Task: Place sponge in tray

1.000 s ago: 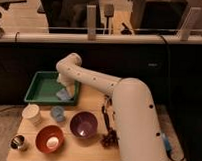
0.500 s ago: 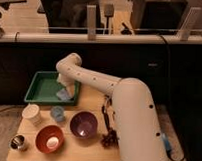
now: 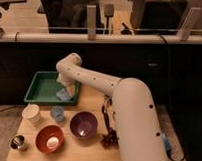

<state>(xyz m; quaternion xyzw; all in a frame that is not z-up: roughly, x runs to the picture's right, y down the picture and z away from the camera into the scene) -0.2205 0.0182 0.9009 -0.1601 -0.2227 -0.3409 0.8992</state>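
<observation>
A green tray (image 3: 40, 88) sits at the back left of the wooden table. A pale blue sponge (image 3: 63, 95) is at the tray's right front corner, right under the end of my white arm. My gripper (image 3: 67, 91) hangs down from the arm's bend over that corner of the tray, at the sponge. The arm hides most of the gripper.
In front of the tray stand a white cup (image 3: 32, 114), a small blue cup (image 3: 58, 113), a purple bowl (image 3: 83, 125), a red bowl (image 3: 49, 138) and a metal cup (image 3: 18, 142). A dark bunch of grapes (image 3: 109, 138) lies beside my arm. A dark ledge runs behind the table.
</observation>
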